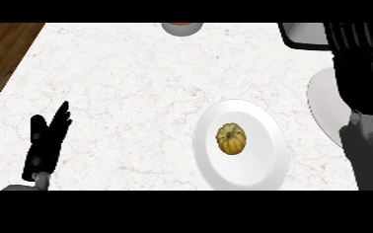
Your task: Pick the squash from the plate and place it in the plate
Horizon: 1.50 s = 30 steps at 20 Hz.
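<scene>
A yellow ribbed squash (231,138) lies in the middle of a white plate (256,170) on the counter, right of centre. A second white plate (319,98) shows at the right edge, partly hidden by my right arm. My right hand (351,64) stretches out above that second plate, fingers straight toward the far edge, holding nothing and apart from the squash. My left hand (45,140) rests open at the lower left, fingers up, far from both plates.
A grey bowl with something orange in it (181,28) stands at the counter's far edge. A dark-rimmed grey object (302,34) sits at the far right corner. The counter's left edge (20,59) borders a wooden floor.
</scene>
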Each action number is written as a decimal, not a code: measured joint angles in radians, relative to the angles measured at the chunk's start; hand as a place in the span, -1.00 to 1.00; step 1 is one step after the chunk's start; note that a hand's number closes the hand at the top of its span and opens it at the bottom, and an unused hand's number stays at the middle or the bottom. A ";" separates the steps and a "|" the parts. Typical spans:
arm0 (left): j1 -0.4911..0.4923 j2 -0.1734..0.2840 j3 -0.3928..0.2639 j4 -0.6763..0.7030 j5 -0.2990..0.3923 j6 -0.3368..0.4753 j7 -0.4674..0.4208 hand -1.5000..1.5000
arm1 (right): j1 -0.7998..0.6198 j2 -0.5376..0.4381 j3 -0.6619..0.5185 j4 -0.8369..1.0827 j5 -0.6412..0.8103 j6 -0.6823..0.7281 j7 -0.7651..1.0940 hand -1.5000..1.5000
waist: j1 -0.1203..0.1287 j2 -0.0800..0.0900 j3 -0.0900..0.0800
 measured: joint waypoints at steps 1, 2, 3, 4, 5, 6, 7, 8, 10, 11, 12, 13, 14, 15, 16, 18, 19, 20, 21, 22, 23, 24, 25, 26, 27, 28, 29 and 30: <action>0.008 -0.009 0.002 0.002 0.001 -0.004 -0.013 0.00 | -0.001 0.001 0.011 -0.007 0.028 -0.021 0.017 1.00 | -0.003 0.003 -0.001; 0.003 -0.017 -0.002 -0.004 0.003 -0.004 -0.007 0.00 | -0.020 -0.008 0.029 -0.002 0.071 -0.050 0.053 1.00 | -0.003 0.005 -0.002; -0.003 -0.029 -0.010 -0.003 0.006 -0.009 -0.005 0.00 | -0.039 -0.032 0.042 0.008 0.118 -0.070 0.092 1.00 | -0.005 0.007 -0.004; 0.002 -0.041 -0.017 -0.008 0.013 -0.018 -0.007 0.00 | -0.047 -0.059 0.059 0.022 0.172 -0.089 0.131 1.00 | -0.004 0.007 -0.006; 0.005 -0.055 -0.026 -0.012 0.018 -0.022 -0.010 0.00 | -0.054 -0.086 0.078 0.037 0.229 -0.107 0.172 1.00 | -0.004 0.008 -0.008; 0.006 -0.069 -0.034 -0.017 0.023 -0.027 -0.014 0.00 | -0.064 -0.122 0.092 0.050 0.283 -0.117 0.217 1.00 | -0.007 0.007 -0.011; 0.008 -0.072 -0.035 -0.029 0.027 -0.030 -0.015 0.00 | -0.050 -0.179 0.116 0.074 0.343 -0.096 0.239 1.00 | -0.017 0.010 -0.022; 0.013 -0.080 -0.040 -0.038 0.033 -0.034 -0.016 0.00 | -0.042 -0.229 0.125 0.095 0.409 -0.103 0.268 1.00 | -0.030 0.009 -0.024; 0.013 -0.100 -0.047 -0.052 0.050 -0.047 -0.016 0.00 | -0.038 -0.292 0.132 0.118 0.537 -0.154 0.341 -1.00 | -0.041 0.005 -0.023; 0.018 -0.113 -0.056 -0.057 0.056 -0.054 -0.023 0.00 | -0.039 -0.307 0.141 0.113 0.599 -0.183 0.384 -1.00 | -0.043 0.003 -0.021; 0.017 -0.121 -0.057 -0.060 0.065 -0.062 -0.022 0.00 | -0.039 -0.311 0.156 0.099 0.661 -0.213 0.432 -1.00 | -0.044 0.001 -0.019; 0.016 -0.129 -0.060 -0.060 0.073 -0.071 -0.024 0.00 | -0.035 -0.302 0.178 0.077 0.723 -0.246 0.480 -1.00 | -0.044 0.001 -0.017; 0.017 -0.136 -0.063 -0.059 0.077 -0.078 -0.031 0.00 | -0.027 -0.286 0.207 0.052 0.787 -0.272 0.532 -1.00 | -0.043 0.001 -0.015; 0.015 -0.143 -0.065 -0.059 0.081 -0.083 -0.031 0.00 | -0.022 -0.273 0.235 0.014 0.843 -0.282 0.592 -1.00 | -0.043 0.001 -0.013; 0.010 -0.152 -0.070 -0.055 0.079 -0.085 -0.035 0.00 | -0.025 -0.260 0.264 -0.020 0.901 -0.279 0.654 -1.00 | -0.042 0.001 -0.012; 0.013 -0.158 -0.066 -0.045 0.088 -0.104 -0.055 0.00 | -0.013 -0.241 0.323 -0.097 1.002 -0.246 0.773 -1.00 | -0.042 0.000 -0.010; 0.008 -0.165 -0.068 -0.043 0.087 -0.103 -0.052 0.00 | -0.025 -0.234 0.346 -0.128 1.046 -0.211 0.835 -1.00 | -0.039 0.001 -0.009; 0.005 -0.168 -0.070 -0.044 0.084 -0.101 -0.049 0.00 | -0.028 -0.219 0.376 -0.151 1.087 -0.178 0.889 -1.00 | -0.036 0.002 -0.008; 0.009 -0.172 -0.073 -0.050 0.082 -0.100 -0.050 0.00 | -0.036 -0.208 0.402 -0.180 1.114 -0.131 0.938 -1.00 | -0.034 0.001 -0.008; 0.006 -0.176 -0.078 -0.051 0.082 -0.101 -0.043 0.00 | -0.046 -0.199 0.426 -0.195 1.128 -0.080 0.981 -1.00 | -0.032 0.001 -0.008; 0.008 -0.176 -0.079 -0.054 0.083 -0.106 -0.044 0.00 | -0.050 -0.194 0.445 -0.203 1.129 -0.028 1.013 -1.00 | -0.030 0.001 -0.008; 0.010 -0.172 -0.076 -0.056 0.087 -0.114 -0.045 0.00 | -0.053 -0.185 0.462 -0.201 1.125 0.019 1.037 -1.00 | -0.025 0.002 -0.008; 0.006 -0.171 -0.074 -0.053 0.089 -0.118 -0.042 0.00 | -0.055 -0.172 0.484 -0.200 1.118 0.065 1.058 -1.00 | -0.024 0.003 -0.009; 0.002 -0.171 -0.073 -0.052 0.089 -0.117 -0.035 0.00 | -0.057 -0.158 0.502 -0.198 1.109 0.107 1.077 -1.00 | -0.022 0.004 -0.009; 0.000 -0.174 -0.076 -0.054 0.089 -0.117 -0.032 0.00 | -0.064 -0.144 0.515 -0.192 1.098 0.149 1.095 -1.00 | -0.019 0.004 -0.009; -0.006 -0.176 -0.077 -0.057 0.088 -0.115 -0.026 0.00 | -0.071 -0.128 0.527 -0.185 1.085 0.186 1.111 -1.00 | -0.017 0.005 -0.009; -0.007 -0.174 -0.075 -0.056 0.092 -0.121 -0.022 0.00 | -0.077 -0.111 0.537 -0.177 1.075 0.217 1.125 -1.00 | -0.015 0.006 -0.009; -0.001 -0.178 -0.083 -0.062 0.086 -0.117 -0.023 0.00 | -0.084 -0.093 0.548 -0.168 1.068 0.243 1.139 -1.00 | -0.011 0.005 -0.009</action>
